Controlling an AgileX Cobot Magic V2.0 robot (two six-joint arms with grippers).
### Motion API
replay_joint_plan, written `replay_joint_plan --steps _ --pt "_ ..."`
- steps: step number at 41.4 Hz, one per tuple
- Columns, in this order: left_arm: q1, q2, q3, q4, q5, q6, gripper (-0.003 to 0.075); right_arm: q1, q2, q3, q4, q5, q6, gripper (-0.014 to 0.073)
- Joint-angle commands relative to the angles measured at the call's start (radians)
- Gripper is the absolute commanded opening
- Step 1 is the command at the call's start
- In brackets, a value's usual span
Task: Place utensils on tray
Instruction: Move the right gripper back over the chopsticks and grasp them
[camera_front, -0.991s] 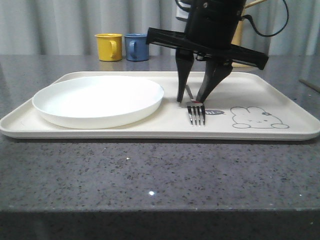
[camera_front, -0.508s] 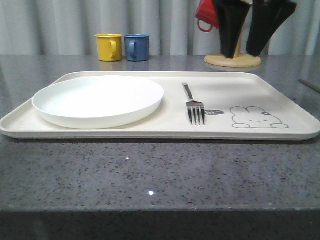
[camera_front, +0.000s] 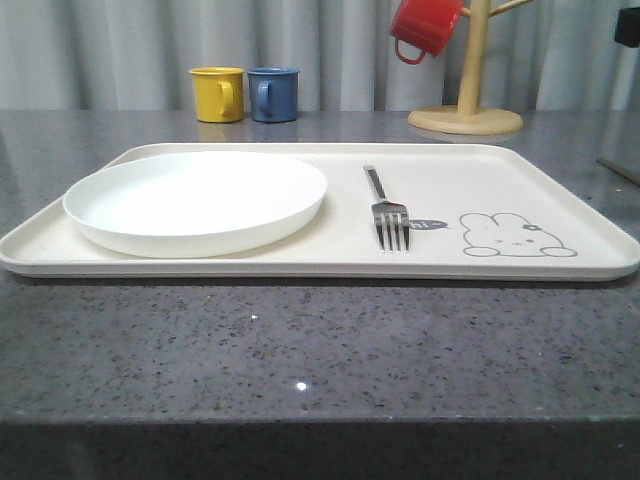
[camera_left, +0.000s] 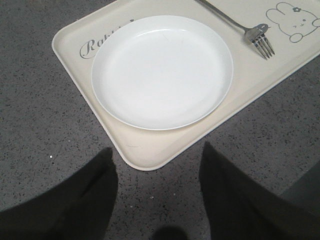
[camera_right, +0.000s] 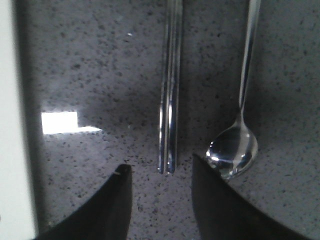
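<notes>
A silver fork (camera_front: 390, 215) lies flat on the cream tray (camera_front: 560, 185), just left of the rabbit drawing, tines toward the front. It also shows in the left wrist view as the fork (camera_left: 240, 25). A pair of chopsticks (camera_right: 170, 90) and a spoon (camera_right: 233, 147) lie side by side on the grey counter beside the tray's edge (camera_right: 10, 125). My right gripper (camera_right: 160, 162) hovers open over the chopsticks' end, with nothing between its fingers. My left gripper (camera_left: 156, 148) hangs open and empty above the tray's near corner (camera_left: 150, 155).
A round white plate (camera_front: 195, 200) fills the tray's left half. A yellow mug (camera_front: 218, 94) and a blue mug (camera_front: 273, 94) stand behind the tray. A red mug (camera_front: 425, 27) hangs on a wooden stand (camera_front: 470, 70) at the back right.
The right gripper let go of the fork, rose off the tray and left the front view to the right. The fork stays where it was laid.
</notes>
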Motion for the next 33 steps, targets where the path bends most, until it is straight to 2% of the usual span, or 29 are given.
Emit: replay_joint_plan --steps 1,10,33 --pt "-0.008 -0.004 -0.028 -0.003 -0.069 -0.009 0.0369 -0.055 -0.020 -0.005 0.058 -0.056 -0.047 0.0272" --pt "-0.008 -0.004 -0.028 -0.003 -0.069 -0.009 0.0369 -0.091 0.016 -0.002 0.063 -0.109 -0.060 0.0255" --pt "-0.008 -0.004 -0.028 -0.003 -0.069 -0.009 0.0369 -0.090 0.088 -0.002 0.096 -0.159 -0.061 0.0255"
